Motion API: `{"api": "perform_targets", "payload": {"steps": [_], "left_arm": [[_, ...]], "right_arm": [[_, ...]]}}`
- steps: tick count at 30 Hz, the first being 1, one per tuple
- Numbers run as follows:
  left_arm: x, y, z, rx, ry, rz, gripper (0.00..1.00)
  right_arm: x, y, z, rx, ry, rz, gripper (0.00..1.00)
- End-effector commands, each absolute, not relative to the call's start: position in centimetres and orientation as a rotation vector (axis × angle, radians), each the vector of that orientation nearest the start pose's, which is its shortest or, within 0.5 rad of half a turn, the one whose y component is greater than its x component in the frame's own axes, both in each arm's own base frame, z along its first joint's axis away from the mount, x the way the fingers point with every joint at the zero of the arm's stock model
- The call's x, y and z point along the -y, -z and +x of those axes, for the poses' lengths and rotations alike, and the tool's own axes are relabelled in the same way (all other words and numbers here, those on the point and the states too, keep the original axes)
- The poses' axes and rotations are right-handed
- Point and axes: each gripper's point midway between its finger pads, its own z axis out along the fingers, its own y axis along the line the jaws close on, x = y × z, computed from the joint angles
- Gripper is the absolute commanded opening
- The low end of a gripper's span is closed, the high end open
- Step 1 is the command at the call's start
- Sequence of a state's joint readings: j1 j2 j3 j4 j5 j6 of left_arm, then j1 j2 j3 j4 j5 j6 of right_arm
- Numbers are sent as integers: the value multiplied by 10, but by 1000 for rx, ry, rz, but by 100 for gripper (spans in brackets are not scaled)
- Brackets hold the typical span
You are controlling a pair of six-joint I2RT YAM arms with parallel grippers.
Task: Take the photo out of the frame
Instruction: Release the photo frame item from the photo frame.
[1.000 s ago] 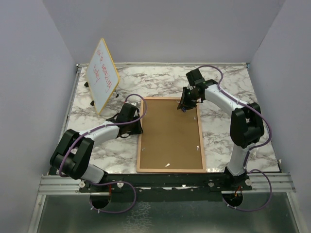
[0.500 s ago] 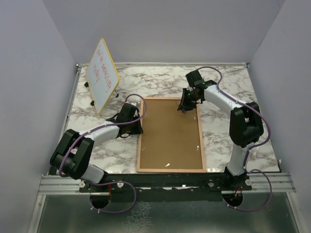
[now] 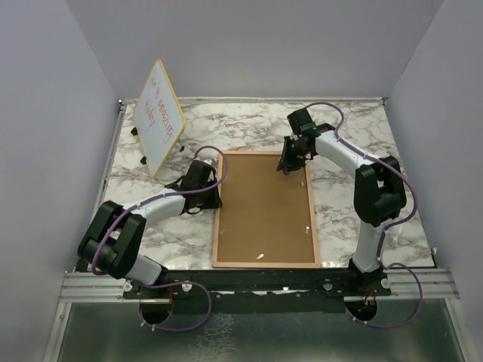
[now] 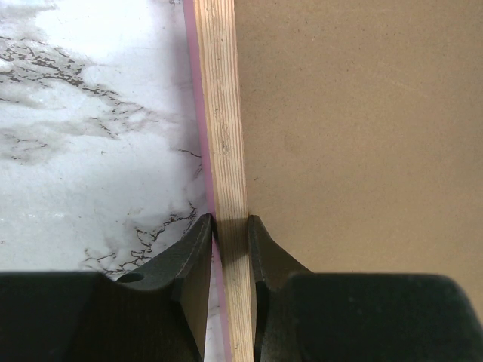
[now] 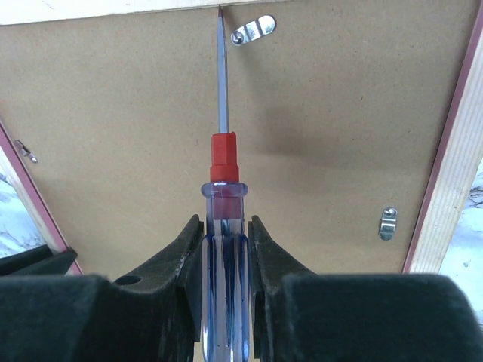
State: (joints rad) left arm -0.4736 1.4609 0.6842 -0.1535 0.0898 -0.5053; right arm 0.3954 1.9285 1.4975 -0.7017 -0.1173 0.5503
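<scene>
The frame (image 3: 263,264) lies face down on the marble table, its brown fibreboard back (image 3: 264,215) upward. The photo is hidden beneath that back. My left gripper (image 3: 214,197) is shut on the frame's left rail (image 4: 223,113), one finger (image 4: 195,249) on the outer side and the other on the backboard side. My right gripper (image 3: 287,164) is over the frame's far end, shut on a screwdriver (image 5: 225,249) with a clear blue handle and red collar. The screwdriver's tip (image 5: 220,13) touches the seam between backboard and far rail, next to a metal clip (image 5: 253,30).
A yellow-edged whiteboard (image 3: 160,115) with red writing stands tilted at the back left. More small metal clips (image 5: 387,223) sit along the frame's side rails. Grey walls close in the table on three sides.
The right arm has shifted slightly, its elbow a little to the left, with the screwdriver still at the frame's far edge. The left arm has not moved.
</scene>
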Motion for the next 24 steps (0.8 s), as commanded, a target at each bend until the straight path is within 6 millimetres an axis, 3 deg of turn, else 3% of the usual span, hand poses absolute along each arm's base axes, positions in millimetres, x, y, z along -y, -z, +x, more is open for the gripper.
{"api": "perform_targets", "payload": {"steps": [1, 24], "left_arm": [[168, -14, 262, -2634, 430, 7, 17], [168, -14, 261, -2635, 431, 7, 17]], "right_arm": [[-189, -65, 384, -2795, -323, 208, 1], [-182, -74, 366, -2786, -357, 214, 1]]}}
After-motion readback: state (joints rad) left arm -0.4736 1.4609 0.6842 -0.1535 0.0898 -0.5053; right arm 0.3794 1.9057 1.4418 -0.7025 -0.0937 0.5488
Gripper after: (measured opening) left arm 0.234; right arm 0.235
